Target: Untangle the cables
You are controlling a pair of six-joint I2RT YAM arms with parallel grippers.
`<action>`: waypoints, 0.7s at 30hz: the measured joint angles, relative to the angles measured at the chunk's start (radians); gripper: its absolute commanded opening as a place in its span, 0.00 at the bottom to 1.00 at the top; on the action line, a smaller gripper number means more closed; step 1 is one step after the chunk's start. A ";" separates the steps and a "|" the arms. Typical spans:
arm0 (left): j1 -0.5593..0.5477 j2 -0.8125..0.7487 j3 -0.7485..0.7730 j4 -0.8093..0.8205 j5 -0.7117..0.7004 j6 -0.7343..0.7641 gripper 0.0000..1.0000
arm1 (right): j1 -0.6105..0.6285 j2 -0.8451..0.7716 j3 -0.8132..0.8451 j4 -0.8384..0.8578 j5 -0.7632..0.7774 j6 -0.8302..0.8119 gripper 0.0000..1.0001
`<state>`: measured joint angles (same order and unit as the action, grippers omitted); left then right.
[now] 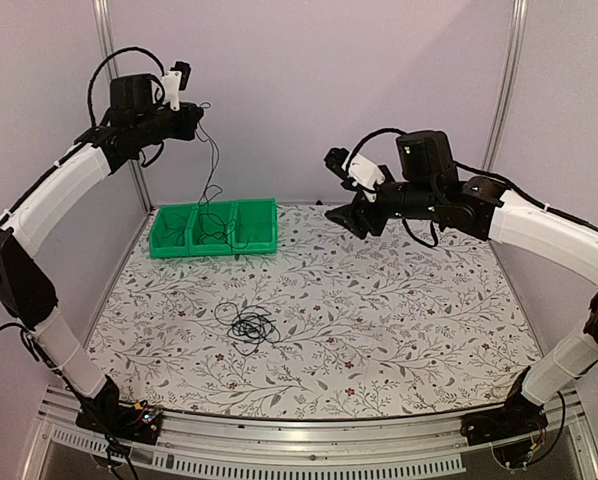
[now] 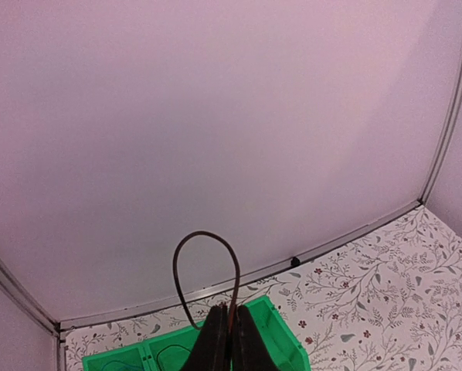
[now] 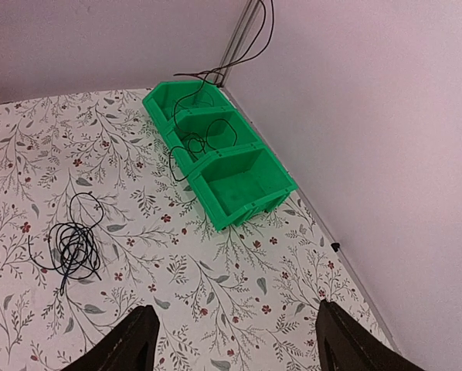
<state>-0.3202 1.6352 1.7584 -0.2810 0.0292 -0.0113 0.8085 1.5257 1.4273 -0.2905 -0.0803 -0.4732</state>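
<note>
My left gripper [image 1: 191, 118] is raised high at the back left, shut on one thin black cable [image 1: 212, 170]. That cable hangs down into the green bin [image 1: 264, 245]. In the left wrist view the cable makes a loop [image 2: 208, 236] above the closed fingertips [image 2: 229, 318]. A small tangled bundle of cables [image 1: 249, 325] lies on the floral table near the middle; it also shows in the right wrist view [image 3: 69, 243]. My right gripper [image 1: 347, 218] hovers open in the air right of the bin, with nothing between its fingers [image 3: 236, 309].
The green bin [image 3: 285, 185] has three compartments and stands by the back wall. Cable loops [image 3: 204, 139] lie in its middle and far compartments; the near one looks empty. Walls and metal posts close off the back and sides.
</note>
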 measured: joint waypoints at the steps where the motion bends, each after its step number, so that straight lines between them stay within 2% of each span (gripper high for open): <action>1: 0.013 0.018 0.015 0.000 0.000 0.001 0.00 | 0.000 -0.019 -0.017 -0.006 0.003 -0.010 0.74; 7: 0.065 0.093 0.077 0.009 0.014 -0.024 0.00 | -0.003 -0.093 -0.093 -0.029 0.022 -0.040 0.75; 13: 0.129 0.151 0.094 0.051 0.058 -0.087 0.00 | -0.005 -0.097 -0.119 -0.044 0.023 -0.048 0.75; 21: 0.179 0.310 0.087 0.105 0.126 -0.175 0.00 | -0.005 -0.099 -0.141 -0.046 0.021 -0.056 0.76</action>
<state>-0.1410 1.9450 1.8454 -0.1761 0.1547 -0.1864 0.8036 1.4269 1.2861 -0.3363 -0.0593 -0.5289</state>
